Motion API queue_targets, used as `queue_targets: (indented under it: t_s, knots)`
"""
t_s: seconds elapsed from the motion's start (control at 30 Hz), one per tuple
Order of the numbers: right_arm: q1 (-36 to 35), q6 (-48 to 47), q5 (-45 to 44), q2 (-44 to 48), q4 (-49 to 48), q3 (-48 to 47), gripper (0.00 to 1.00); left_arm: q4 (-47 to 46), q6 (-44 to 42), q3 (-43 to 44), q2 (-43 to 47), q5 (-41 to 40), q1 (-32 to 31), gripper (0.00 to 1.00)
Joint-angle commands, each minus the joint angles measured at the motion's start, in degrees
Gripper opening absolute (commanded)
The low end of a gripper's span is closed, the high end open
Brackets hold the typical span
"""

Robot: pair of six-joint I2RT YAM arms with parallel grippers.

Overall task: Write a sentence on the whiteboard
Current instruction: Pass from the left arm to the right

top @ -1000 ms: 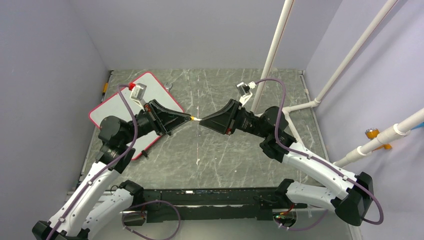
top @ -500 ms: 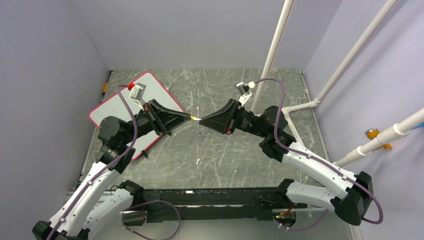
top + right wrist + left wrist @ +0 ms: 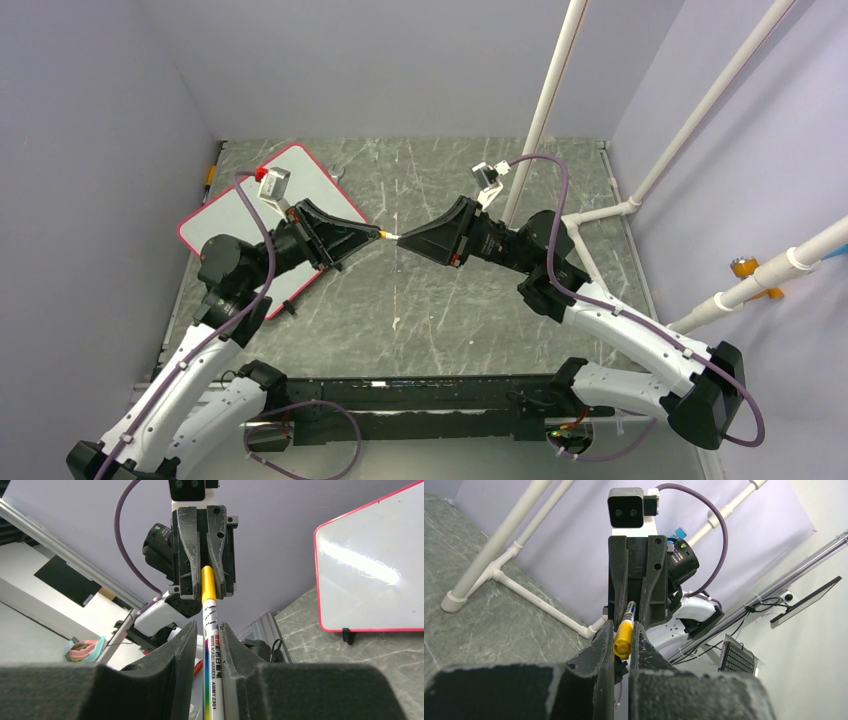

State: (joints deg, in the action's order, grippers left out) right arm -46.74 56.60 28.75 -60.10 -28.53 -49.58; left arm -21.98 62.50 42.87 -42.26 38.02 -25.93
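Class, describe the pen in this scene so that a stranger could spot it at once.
Over the grey marbled table, beside the whiteboard, the left hand and right hand meet tip to tip. The whiteboard marker bridges them: white printed barrel in the right hand, yellow cap in the left. Nothing else there is yellow-tipped or so slim.

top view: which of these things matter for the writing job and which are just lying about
For the job:
- whiteboard, blank where it shows
- marker, held in the right gripper
- yellow cap, held in the left gripper

Just there:
- white pipes
- orange piece on one pipe
- keyboard beyond the table
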Motion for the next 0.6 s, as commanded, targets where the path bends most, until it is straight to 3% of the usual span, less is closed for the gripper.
queue_targets:
  t_s: [0.0,0.3,0.57]
  knots:
    - [-0.38,0.29,-0.6,-0.29,-4.15,-2.96,0.26,-0.42,0.21,-1.24,-0.71,0.81,-0.35,0.0]
    - [-0.39,0.18,-0.19,-0.66,-3.73,-3.26,0.3,-0.38,0.22,-1.06,-1.06,0.65,-0.76,0.0]
    - [-0.38,0.11,-1.12,-0.61,-3.47,-3.07,0.15,0.27,-0.33,-1.26,-0.96,0.42,-1.05,0.0]
